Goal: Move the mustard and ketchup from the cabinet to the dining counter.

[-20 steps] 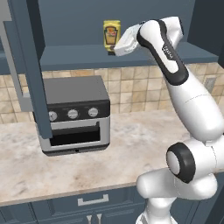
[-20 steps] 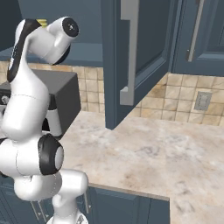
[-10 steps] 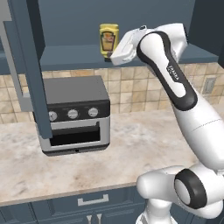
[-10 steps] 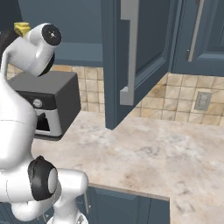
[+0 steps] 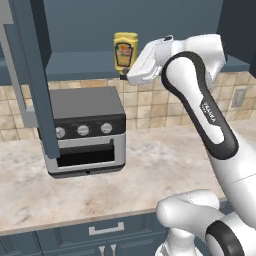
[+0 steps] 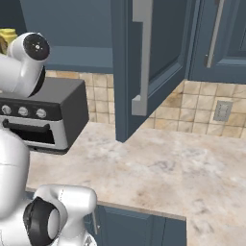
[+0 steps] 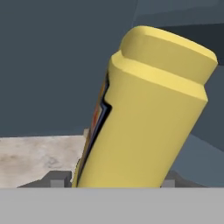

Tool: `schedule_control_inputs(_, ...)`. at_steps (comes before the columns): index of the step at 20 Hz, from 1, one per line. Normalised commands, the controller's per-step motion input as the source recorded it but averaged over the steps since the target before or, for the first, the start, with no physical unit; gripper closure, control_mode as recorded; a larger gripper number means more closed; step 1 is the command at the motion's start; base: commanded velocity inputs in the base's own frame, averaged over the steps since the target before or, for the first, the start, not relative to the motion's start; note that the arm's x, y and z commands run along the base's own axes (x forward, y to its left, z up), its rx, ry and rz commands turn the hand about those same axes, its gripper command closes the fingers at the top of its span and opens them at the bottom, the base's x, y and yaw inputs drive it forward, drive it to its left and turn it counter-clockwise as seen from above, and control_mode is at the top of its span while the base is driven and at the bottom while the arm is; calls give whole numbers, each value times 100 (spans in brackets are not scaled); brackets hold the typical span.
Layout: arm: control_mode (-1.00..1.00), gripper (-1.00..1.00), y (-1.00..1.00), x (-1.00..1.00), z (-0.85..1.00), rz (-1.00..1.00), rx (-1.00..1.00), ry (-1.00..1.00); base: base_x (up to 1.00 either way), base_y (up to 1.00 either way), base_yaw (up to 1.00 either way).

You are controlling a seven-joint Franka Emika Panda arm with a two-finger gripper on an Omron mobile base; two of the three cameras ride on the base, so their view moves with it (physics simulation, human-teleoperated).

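Left base view: the mustard (image 5: 125,51) is held upright in the air in front of the shelf of the open cabinet (image 5: 85,65), its label facing out. The white arm (image 5: 200,100) reaches up from the lower right, and its hand ends just beside the bottle's lower right side; the gripper (image 5: 125,76) sits at the bottle's base, and its fingers hold the bottle. Below the shelf, a black and silver toaster oven (image 5: 86,131) with 3 knobs rests on the marble counter (image 5: 150,170), against a beige tiled wall (image 5: 145,102). An open cabinet door (image 5: 32,80) hangs in front of the oven's left side.

Right base view: a sliver of the mustard (image 6: 6,37) shows at the far left edge, behind the arm's round white joint (image 6: 26,60). The open cabinet door (image 6: 149,62) with its long silver handle (image 6: 140,53) stands edge-on in the middle.

Hand view: the mustard (image 7: 144,118) looms very close and appears tilted. The 2 dark fingertips (image 7: 57,180) peek up on either side of its base, so the jaws stand apart with the bottle between them; they hold it.
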Motion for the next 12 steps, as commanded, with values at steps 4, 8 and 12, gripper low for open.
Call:
schedule_control_inputs(4, -100, 100, -2, -66, 0, -2, 0, -1, 0, 0, 0)
schedule_control_inputs(8, -100, 100, -4, -73, 0, -7, 0, -3, 0, 0, 0)
schedule_control_inputs(12, -100, 100, -14, -67, 0, -14, 3, 0, 0, 0, 0)
